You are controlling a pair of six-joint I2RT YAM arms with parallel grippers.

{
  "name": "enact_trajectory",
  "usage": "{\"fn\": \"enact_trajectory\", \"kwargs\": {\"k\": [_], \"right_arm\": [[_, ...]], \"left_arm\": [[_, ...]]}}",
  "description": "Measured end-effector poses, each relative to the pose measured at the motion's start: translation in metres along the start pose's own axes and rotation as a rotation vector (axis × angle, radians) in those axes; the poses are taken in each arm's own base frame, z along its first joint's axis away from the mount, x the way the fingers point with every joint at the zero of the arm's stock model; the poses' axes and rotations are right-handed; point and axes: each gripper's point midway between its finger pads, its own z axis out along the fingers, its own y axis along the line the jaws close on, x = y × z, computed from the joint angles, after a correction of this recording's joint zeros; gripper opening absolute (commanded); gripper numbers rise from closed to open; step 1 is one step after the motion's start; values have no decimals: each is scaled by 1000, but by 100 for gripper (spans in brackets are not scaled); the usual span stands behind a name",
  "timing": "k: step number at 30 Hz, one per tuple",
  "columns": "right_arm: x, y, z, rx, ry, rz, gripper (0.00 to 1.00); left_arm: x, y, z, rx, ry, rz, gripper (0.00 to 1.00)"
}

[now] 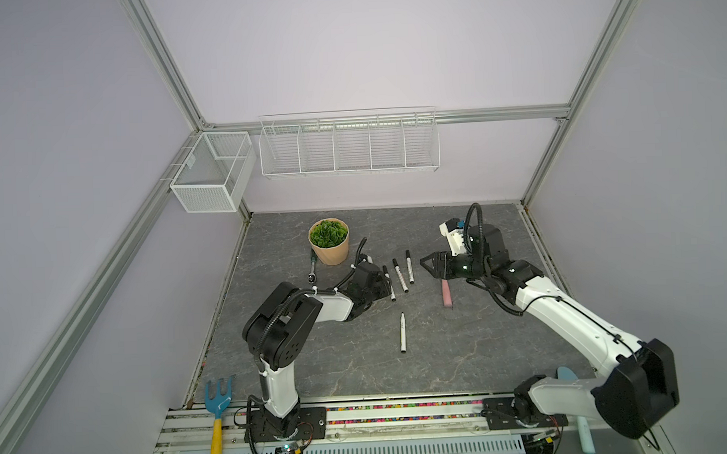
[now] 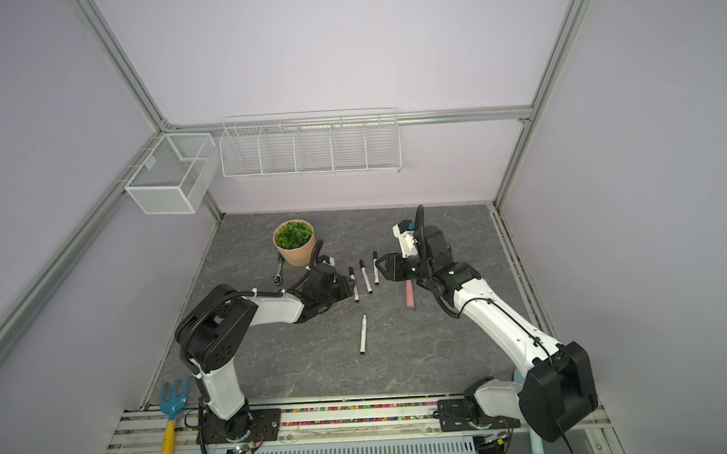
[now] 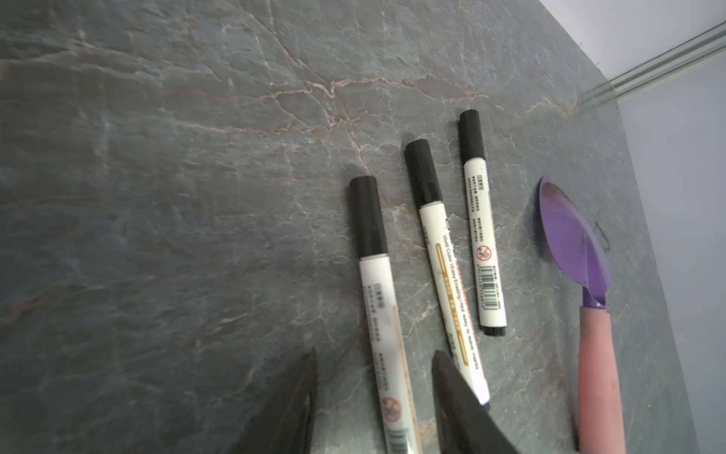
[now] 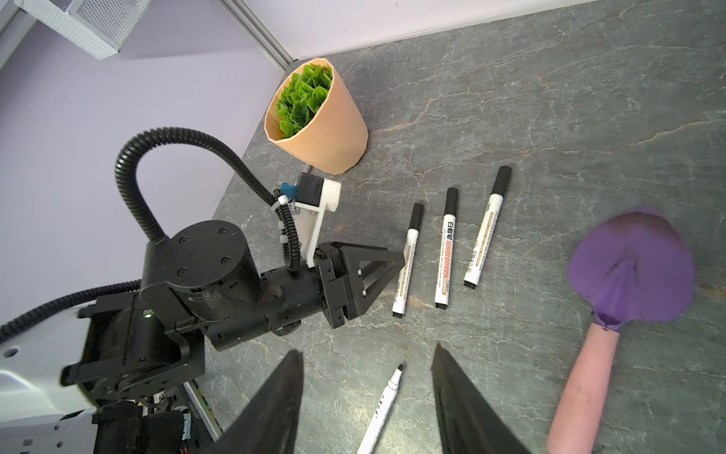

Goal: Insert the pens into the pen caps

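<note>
Out in the middle of the table (image 1: 359,382), three pens (image 1: 400,275) lie in a row with caps (image 3: 422,173) on, so that's three of four done, I'd say. The last pen (image 1: 403,332) sits nearer, tip bare, and I can't spot its cap anywhere. The left gripper (image 3: 374,351) has its jaws parted around the row's left pen, not squeezing it. The right gripper (image 4: 367,349) is open too, empty, just right of the row.
</note>
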Motion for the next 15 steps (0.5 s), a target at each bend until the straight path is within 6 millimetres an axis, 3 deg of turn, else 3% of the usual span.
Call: {"fn": "enact_trajectory", "kwargs": {"k": [7, 12, 15], "right_arm": [[6, -2, 0, 12, 23, -11, 55], [13, 3, 2, 6, 44, -32, 56], [22, 12, 5, -6, 71, -64, 56]], "left_arm": [[-8, 6, -15, -44, -39, 3, 56], [-34, 18, -55, -156, -143, -21, 58], [-50, 42, -87, -289, -205, -91, 58]]}}
